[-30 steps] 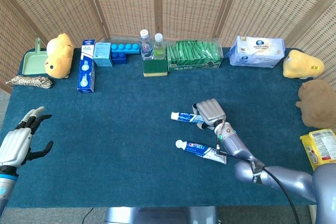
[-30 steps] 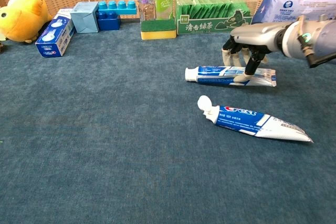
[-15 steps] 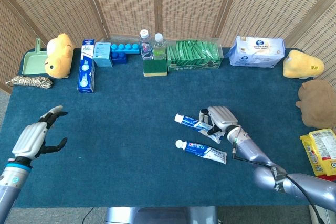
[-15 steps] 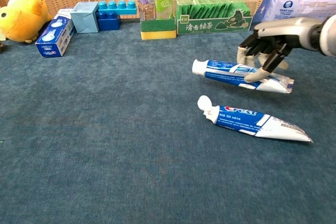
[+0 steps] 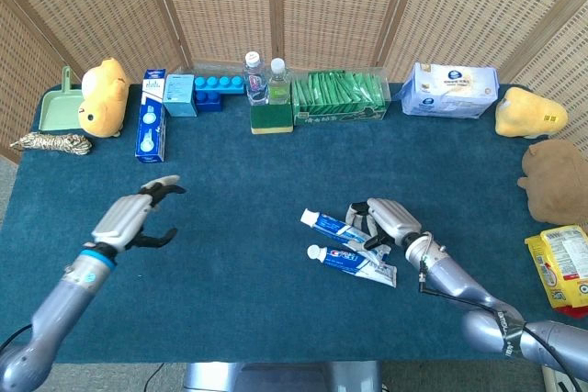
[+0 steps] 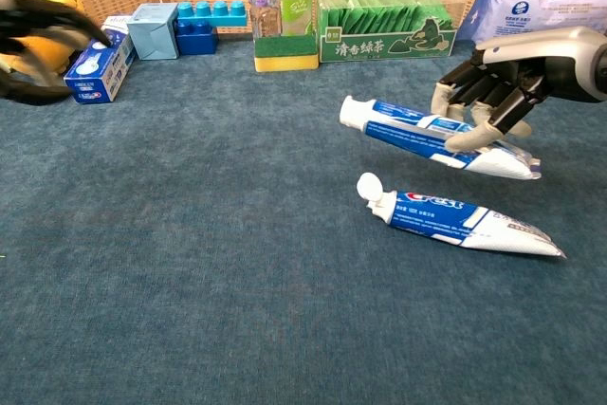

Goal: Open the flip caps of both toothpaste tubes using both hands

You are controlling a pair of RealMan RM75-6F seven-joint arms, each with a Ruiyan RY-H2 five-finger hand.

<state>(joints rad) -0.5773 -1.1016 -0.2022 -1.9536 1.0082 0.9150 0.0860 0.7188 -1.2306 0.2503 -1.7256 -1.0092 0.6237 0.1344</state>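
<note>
Progress, judged from both views: about half done. The lower toothpaste tube (image 6: 460, 224) lies flat on the blue tablecloth (image 6: 209, 263), just nearer the robot than the held tube, and its flip cap (image 6: 371, 186) stands open, swung up off the nozzle. The upper toothpaste tube (image 6: 432, 136) looks lifted clear of the cloth, cap end higher and pointing left, tail end sagging right. Its cap (image 6: 353, 112) looks closed, so that one is left to do.

Right hand (image 6: 498, 92) grasps the upper tube: fingers curled over the top, thumb pressed on the near side of the body, near the tail half. The grip is well away from the cap, so that hand alone can't flip it; prob needs the other hand.

Left hand (image 5: 138, 218) is released, fingers apart, nothing in it, well to the left of the held tube and apart from it. In the chest view it's only a dark blur at the left edge, in front of the yellow plush toy (image 6: 38, 30).

Hard to make out:
- Whether the upper tube's tail touches the cloth or the lower tube; head view shows the two tubes overlapping there.
- Upper cap's hinge side, too small to tell.
- Thumb contact, partly hidden by the thumb itself.
</note>
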